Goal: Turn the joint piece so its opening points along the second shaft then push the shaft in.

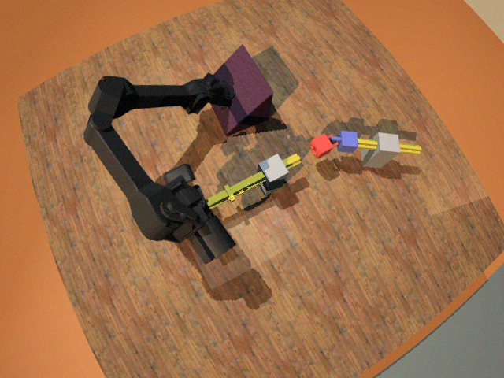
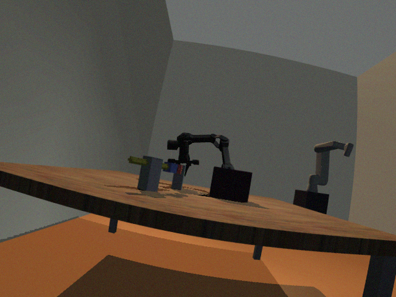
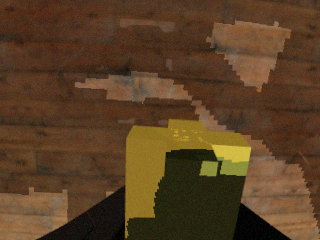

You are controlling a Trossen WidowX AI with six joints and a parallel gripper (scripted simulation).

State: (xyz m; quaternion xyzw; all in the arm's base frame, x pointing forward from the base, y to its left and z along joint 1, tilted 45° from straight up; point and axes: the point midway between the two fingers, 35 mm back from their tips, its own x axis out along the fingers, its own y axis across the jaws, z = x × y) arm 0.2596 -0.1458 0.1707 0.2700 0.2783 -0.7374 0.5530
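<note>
My gripper (image 1: 206, 204) (image 3: 174, 189) is shut on the rear end of the yellow second shaft (image 1: 248, 184) (image 3: 145, 175). Its fingertips are mostly hidden under the wrist in the top view. The shaft has a small cross piece and passes through the second block (image 1: 273, 166) (image 2: 177, 180). Its front end sticks out, with a gap to the red joint piece (image 1: 320, 145) (image 2: 180, 169). The red piece's open face looks turned roughly toward that end. It hangs on hinges from the blue part (image 1: 348, 141) (image 2: 170, 167) on the fixed yellow shaft (image 1: 410, 149) (image 2: 137, 160), held in the first block (image 1: 388, 143) (image 2: 150, 174).
The arm's purple base box (image 1: 248, 89) (image 2: 230, 185) stands on the wooden table (image 1: 284, 305) (image 2: 281, 217), to one side of the shafts. A second, grey arm (image 2: 322, 163) on a dark box shows at the right in the exterior view.
</note>
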